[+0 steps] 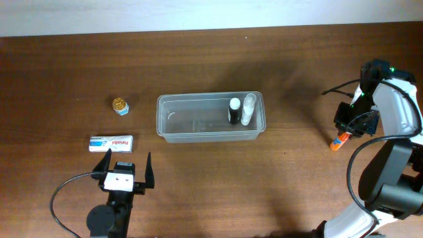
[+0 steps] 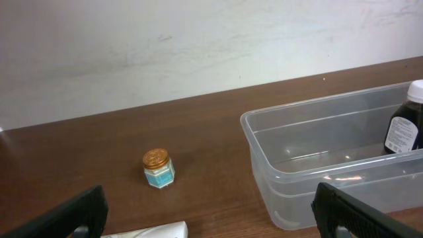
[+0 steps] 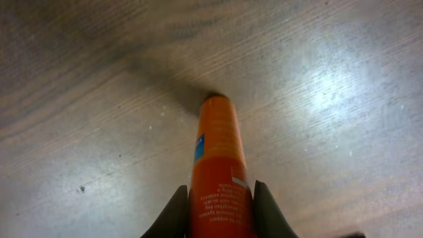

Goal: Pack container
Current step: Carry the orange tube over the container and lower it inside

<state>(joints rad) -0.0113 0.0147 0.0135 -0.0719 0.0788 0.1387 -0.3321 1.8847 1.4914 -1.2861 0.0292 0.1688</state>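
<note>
The clear plastic container (image 1: 210, 117) sits mid-table and holds a dark bottle with a white cap (image 1: 234, 110) and a clear bottle (image 1: 248, 108) at its right end. It also shows in the left wrist view (image 2: 310, 165) with the dark bottle (image 2: 404, 129). My right gripper (image 1: 348, 127) at the far right is shut on an orange tube (image 3: 218, 172), whose tip (image 1: 338, 142) touches the table. My left gripper (image 1: 124, 169) is open and empty near the front edge, just below a white box (image 1: 111, 143).
A small jar with a gold lid (image 1: 119, 106) stands left of the container; it shows in the left wrist view (image 2: 158, 168). The white box's corner (image 2: 155, 231) shows between my left fingers in the left wrist view, but the box lies beyond their tips. A pale wall runs along the table's far edge.
</note>
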